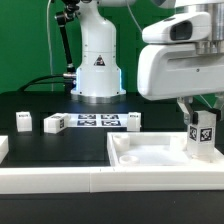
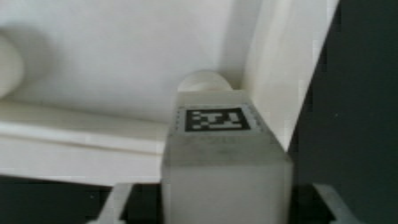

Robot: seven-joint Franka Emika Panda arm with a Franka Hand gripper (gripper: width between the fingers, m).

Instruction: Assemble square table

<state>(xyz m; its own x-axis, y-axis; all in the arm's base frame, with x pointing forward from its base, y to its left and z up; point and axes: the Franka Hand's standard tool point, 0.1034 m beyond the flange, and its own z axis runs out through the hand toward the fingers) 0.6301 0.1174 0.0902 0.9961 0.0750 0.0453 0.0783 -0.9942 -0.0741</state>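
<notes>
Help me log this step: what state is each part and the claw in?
Claw: shut on the held leg block.
Tabletop: flat, rim up.
Held leg block: upright, at the Tabletop's corner.
Loose leg blocks: apart on the table, untouched.

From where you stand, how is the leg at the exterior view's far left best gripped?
Grip that leg across its sides, coming straight down: it sits alone on the table, apart from the next leg, so both sides look free.

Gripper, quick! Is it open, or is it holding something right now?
Gripper: closed, holding a white table leg upright.
</notes>
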